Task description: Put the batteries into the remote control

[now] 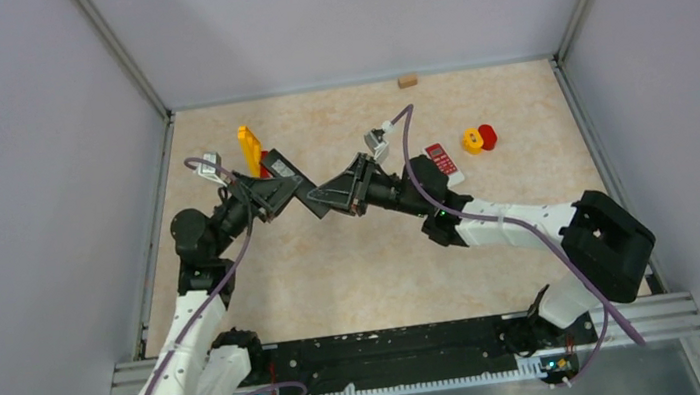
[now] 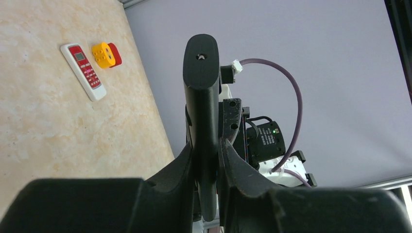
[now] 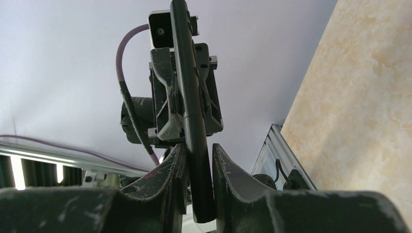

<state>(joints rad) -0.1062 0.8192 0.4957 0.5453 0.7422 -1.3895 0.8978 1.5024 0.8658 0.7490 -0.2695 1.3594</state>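
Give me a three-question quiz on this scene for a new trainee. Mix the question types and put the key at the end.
1. True or false: only the left gripper grips the black remote; the right gripper is open and clear of it.
2. Multiple choice: what lies right beside the red-and-white remote on the table? A) yellow and red blocks B) a screwdriver C) a cup
3. Short answer: is any battery visible in these views?
Key: 1 false, both grippers are shut on the black remote. 2 A. 3 no.
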